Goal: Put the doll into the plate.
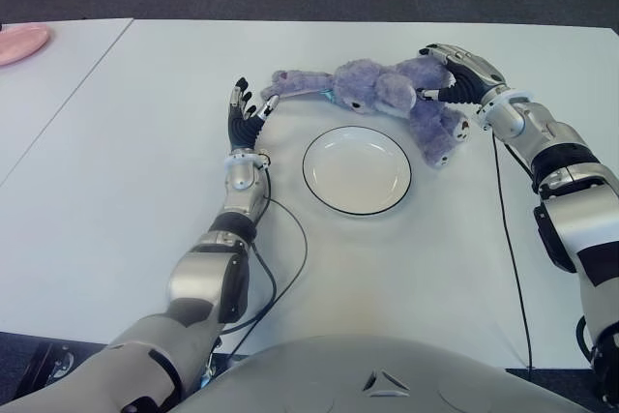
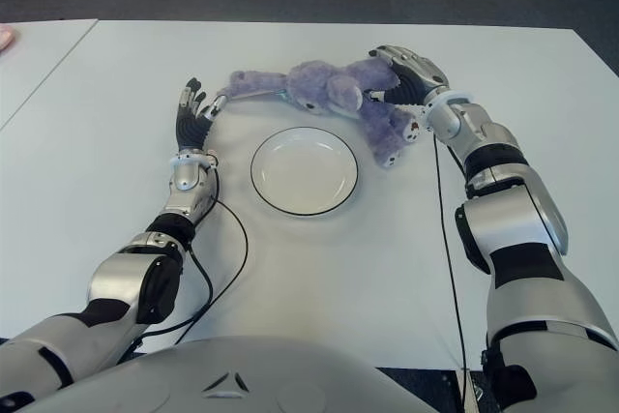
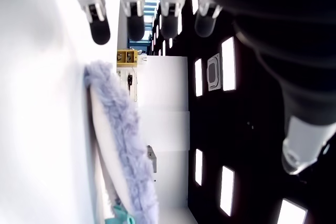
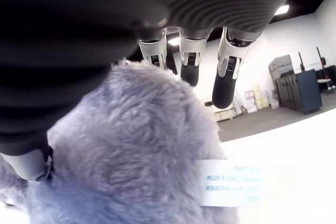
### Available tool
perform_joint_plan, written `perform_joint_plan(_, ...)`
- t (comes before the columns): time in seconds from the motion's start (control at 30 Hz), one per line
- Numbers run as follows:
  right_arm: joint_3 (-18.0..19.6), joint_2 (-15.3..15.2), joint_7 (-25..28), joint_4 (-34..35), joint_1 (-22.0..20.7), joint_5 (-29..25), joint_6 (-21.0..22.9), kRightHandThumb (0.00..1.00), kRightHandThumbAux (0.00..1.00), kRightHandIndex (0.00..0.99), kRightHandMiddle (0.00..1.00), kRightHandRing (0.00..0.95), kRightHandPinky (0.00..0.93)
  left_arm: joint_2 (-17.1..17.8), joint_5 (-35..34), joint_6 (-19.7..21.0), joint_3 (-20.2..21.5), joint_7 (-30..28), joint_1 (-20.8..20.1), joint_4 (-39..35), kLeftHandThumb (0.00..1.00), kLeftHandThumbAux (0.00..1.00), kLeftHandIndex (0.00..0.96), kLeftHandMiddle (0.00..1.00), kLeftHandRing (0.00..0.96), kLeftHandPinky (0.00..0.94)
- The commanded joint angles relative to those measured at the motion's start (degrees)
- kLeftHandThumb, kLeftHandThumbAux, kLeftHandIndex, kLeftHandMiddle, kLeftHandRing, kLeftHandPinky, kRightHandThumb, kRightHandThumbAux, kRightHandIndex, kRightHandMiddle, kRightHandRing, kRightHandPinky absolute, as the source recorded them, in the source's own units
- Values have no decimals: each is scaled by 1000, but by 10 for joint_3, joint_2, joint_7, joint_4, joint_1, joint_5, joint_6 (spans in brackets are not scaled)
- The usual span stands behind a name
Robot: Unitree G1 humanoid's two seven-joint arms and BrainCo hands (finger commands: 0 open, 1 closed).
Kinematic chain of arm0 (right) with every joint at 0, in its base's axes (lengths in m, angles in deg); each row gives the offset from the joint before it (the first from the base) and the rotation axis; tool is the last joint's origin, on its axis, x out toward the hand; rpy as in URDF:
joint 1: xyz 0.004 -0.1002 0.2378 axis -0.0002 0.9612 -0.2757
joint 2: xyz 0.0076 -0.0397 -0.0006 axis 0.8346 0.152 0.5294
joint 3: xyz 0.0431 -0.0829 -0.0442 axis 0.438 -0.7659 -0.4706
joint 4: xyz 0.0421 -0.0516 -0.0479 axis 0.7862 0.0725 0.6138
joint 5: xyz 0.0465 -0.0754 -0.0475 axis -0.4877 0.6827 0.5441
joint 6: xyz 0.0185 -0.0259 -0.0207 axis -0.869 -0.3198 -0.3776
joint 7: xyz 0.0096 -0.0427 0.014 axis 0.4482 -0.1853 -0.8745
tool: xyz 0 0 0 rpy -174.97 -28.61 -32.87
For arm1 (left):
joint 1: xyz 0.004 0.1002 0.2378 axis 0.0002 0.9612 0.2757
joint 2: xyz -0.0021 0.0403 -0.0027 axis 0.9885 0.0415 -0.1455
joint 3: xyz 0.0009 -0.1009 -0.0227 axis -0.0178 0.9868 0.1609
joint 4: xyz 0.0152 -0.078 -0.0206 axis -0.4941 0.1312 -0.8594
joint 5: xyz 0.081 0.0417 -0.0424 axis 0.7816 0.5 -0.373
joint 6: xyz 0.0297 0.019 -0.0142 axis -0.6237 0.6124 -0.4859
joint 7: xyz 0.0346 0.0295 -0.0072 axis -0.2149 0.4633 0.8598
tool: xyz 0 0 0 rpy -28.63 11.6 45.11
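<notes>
Purple plush doll (image 1: 382, 89) lies on white table (image 1: 116, 171), just beyond empty plate (image 1: 357, 169).

Right hand (image 1: 455, 74) cupped over doll's rump, fingers draped on fur, not closed.

Left hand (image 1: 242, 113) open, fingers spread, fingertip near doll's outstretched arm.

Doll looks light, soft, floppy; limbs likely to dangle. Best hold: thick torso, not thin arm.

My right hand (image 1: 453, 76) is open over the body of the purple doll (image 1: 387, 94), which lies on the white table (image 1: 116, 181) beyond the plate (image 1: 357, 170). My left hand (image 1: 243, 113), fingers spread, is near the doll's outstretched limb. The plate sits between my two hands, nearer me than the doll.
</notes>
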Motion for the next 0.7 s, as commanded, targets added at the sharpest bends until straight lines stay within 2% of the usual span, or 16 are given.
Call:
perform_joint_plan(0.03,-19,64,9,-25,19,15,33,374,539,45,0,0,148,-44,0,34,6,-24,147,111,0,619,68,67,74,116)
perform_joint_plan(0.13,-24,85,11,-32,32,16,45,342,554,56,0,4,132,-45,0,34,6,-24,146,111,0,615,69,65,72,114)
perform_joint_plan(0.3,-20,113,45,-40,47,4,55,308,572,81,0,3,112,-46,-1,33,7,-25,146,111,0,609,70,65,70,113)
perform_joint_plan(0.43,-20,126,55,-43,55,1,60,305,596,121,0,13,129,-47,0,33,7,-25,145,111,0,605,73,66,71,118)
perform_joint_plan(0.5,-22,143,52,-46,65,1,64,314,607,148,16,29,152,-48,0,33,7,-24,146,111,0,604,73,66,73,121)
perform_joint_plan(0.57,-18,153,53,-47,72,-5,63,352,626,234,90,114,231,-49,0,32,8,-24,146,111,0,602,75,68,75,125)
perform_joint_plan(0.63,-12,156,57,-47,75,-12,61,516,671,324,200,238,335,-49,0,31,8,-23,146,111,0,600,77,70,77,127)
perform_joint_plan(0.7,-3,161,68,-47,78,-25,59,602,694,372,302,345,429,-50,0,31,8,-23,147,111,0,599,78,71,79,129)
